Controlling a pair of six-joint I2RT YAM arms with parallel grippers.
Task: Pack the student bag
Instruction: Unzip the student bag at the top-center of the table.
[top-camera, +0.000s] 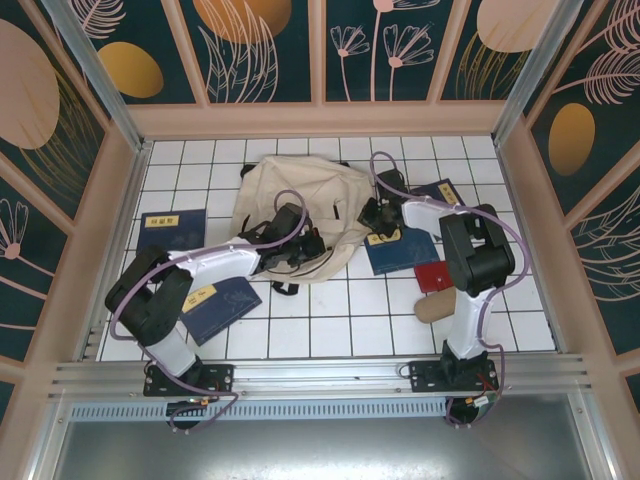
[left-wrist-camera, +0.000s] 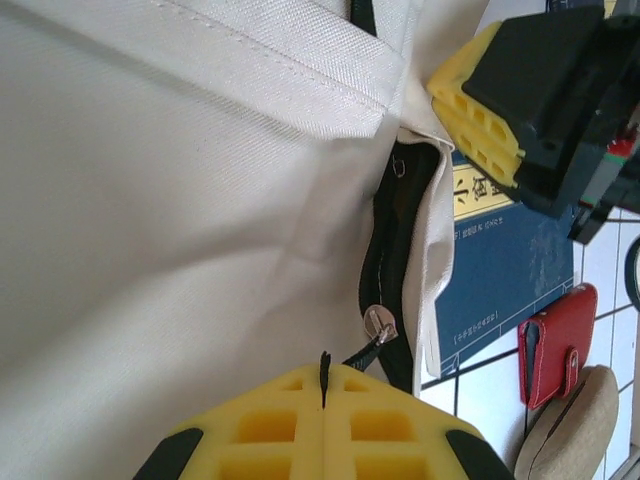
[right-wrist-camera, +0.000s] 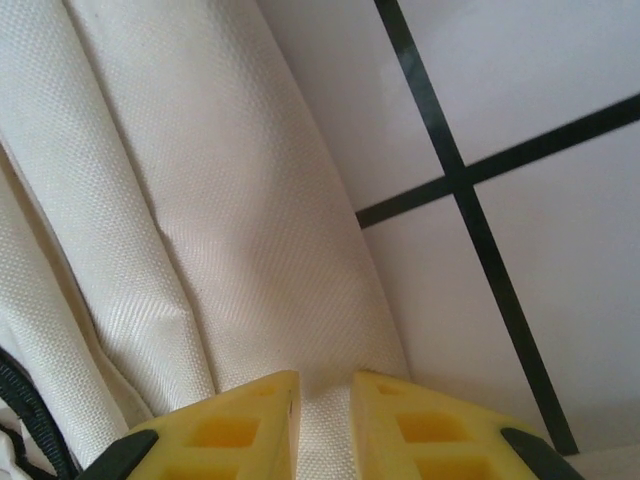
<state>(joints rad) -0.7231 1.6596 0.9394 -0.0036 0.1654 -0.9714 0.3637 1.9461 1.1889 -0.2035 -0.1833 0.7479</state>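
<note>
Student bag (left-wrist-camera: 170, 220): cream fabric spreads left of its dark zipper opening (left-wrist-camera: 398, 250), which runs roughly vertical and gapes slightly. A silver slider (left-wrist-camera: 380, 322) sits at the opening's lower end, and a black pull cord (left-wrist-camera: 360, 350) leads from it down into the left gripper (left-wrist-camera: 323, 400), whose yellow fingers are pressed together on the cord just below the opening. Right of the opening lies a navy book (left-wrist-camera: 510, 270) with a yellow label, partly under the bag's edge. Further right are a red wallet (left-wrist-camera: 555, 345) and a tan pouch (left-wrist-camera: 575, 430) on white tiles (left-wrist-camera: 480, 390). The right gripper (left-wrist-camera: 480, 110) is above-right of the opening, with one yellow finger and its black body seen.
</note>
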